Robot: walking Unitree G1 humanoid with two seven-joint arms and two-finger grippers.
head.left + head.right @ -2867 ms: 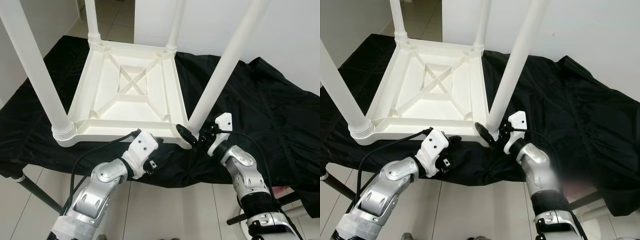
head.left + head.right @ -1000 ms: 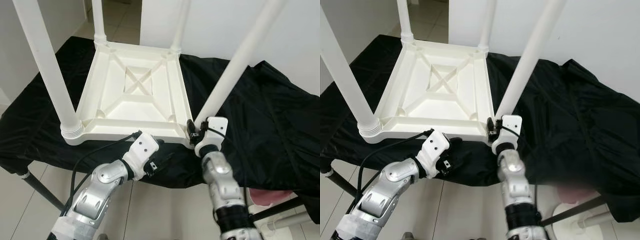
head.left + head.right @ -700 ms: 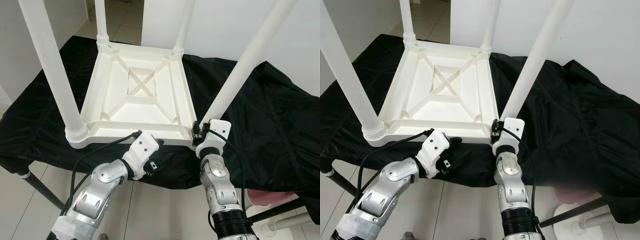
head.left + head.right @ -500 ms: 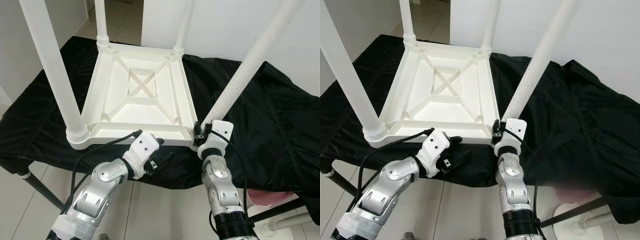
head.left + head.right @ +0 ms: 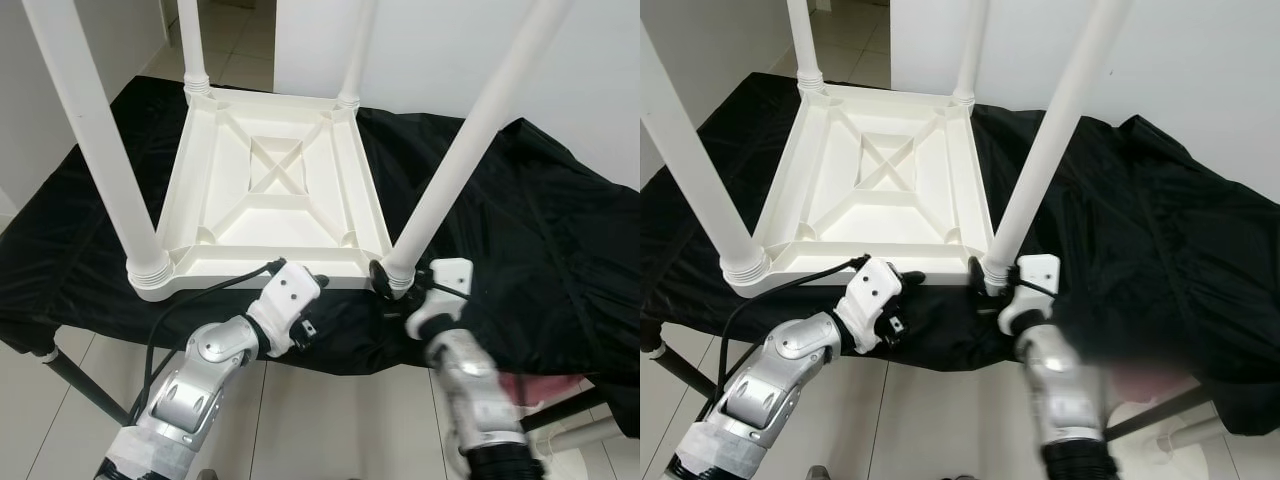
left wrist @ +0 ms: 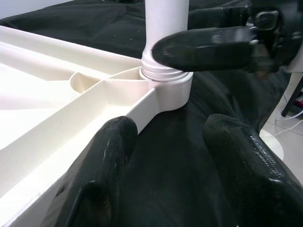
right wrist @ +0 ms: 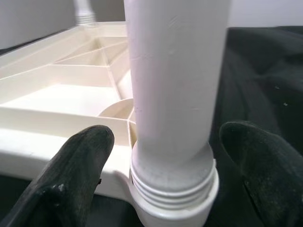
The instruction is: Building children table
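Observation:
A white plastic children's table [image 5: 270,262] lies upside down on black cloth, with its legs pointing up. My right gripper [image 5: 395,285] is open around the base of the near right leg [image 5: 455,170], where the leg meets its threaded corner socket [image 7: 173,189]. One finger [image 7: 78,172] is on each side, with small gaps to the leg. My left gripper [image 6: 168,130] is open at the table's front rim [image 6: 71,142], just left of that corner. One of its fingers [image 6: 106,156] is beside the rim and the other hangs over the cloth.
The black cloth [image 5: 545,220] covers a work table whose near edge runs just under my wrists. A dark support leg [image 5: 80,385] slants down at the lower left. Tiled floor lies below, a white wall behind, and a pink object [image 5: 550,385] at the lower right.
My right forearm has swung to the right and is blurred, while its gripper stays at the leg base. The left arm holds still. The camera has shifted a little.

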